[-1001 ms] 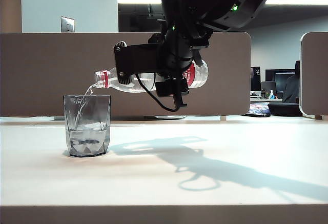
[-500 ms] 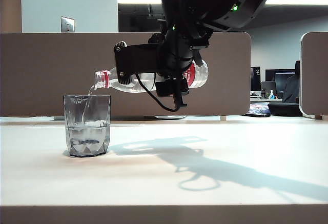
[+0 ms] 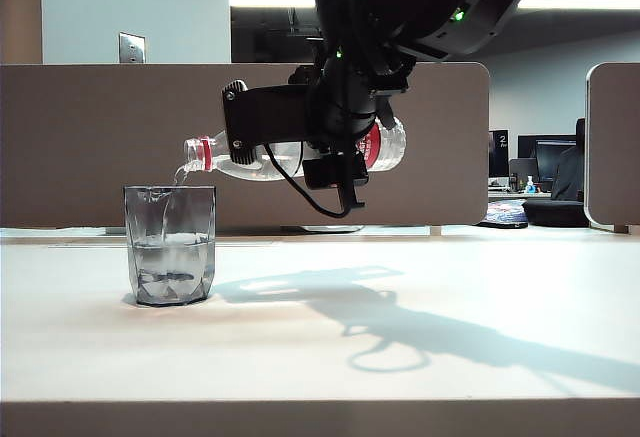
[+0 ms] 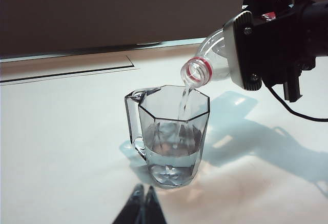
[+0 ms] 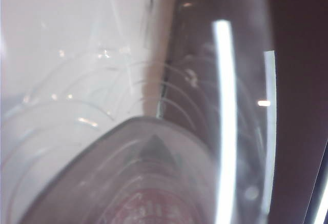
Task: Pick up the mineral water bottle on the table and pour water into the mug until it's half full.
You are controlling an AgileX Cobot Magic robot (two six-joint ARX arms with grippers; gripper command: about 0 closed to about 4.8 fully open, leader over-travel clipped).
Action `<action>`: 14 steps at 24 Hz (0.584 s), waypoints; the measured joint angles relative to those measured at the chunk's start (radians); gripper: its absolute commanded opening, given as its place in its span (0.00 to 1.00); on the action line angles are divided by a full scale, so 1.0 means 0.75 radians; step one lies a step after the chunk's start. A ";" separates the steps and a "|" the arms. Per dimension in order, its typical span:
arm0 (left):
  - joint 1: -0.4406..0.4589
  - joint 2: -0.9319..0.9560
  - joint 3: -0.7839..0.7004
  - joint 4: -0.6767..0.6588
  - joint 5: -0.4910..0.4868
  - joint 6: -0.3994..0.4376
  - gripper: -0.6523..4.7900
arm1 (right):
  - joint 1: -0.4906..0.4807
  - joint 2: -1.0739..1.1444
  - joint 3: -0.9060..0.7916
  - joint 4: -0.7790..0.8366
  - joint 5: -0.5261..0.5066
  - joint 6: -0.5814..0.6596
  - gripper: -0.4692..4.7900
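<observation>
Half full already, judging by the smoky-grey faceted transparent mug (image 3: 170,245) near the white table's (image 3: 420,357) left edge: the right gripper (image 3: 335,142), clamping the tilted clear plastic red-labelled mineral water bottle (image 3: 290,154), should tip it upright; the left gripper (image 4: 143,203), jaws together, idles nearby.

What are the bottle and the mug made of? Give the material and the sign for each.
Mineral water bottle, held by the right gripper: thin clear plastic, judging by its ribbed, glossy wall. Mug: smoky transparent glass or hard plastic, unclear which; crisp facets, see-through sides.

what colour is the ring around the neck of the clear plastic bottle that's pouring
Red, on the clear plastic mineral water bottle in the right gripper; clearest in the left wrist view.
</observation>
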 measured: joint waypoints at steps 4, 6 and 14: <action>-0.001 0.000 0.000 0.000 0.000 0.000 0.11 | 0.000 0.000 0.000 0.000 -0.004 0.066 0.60; -0.001 0.000 0.000 0.000 0.000 0.000 0.11 | 0.001 0.000 0.000 0.000 -0.009 0.102 0.60; 0.000 0.000 0.000 0.000 0.000 0.000 0.11 | 0.002 -0.002 0.001 -0.035 -0.015 0.474 0.60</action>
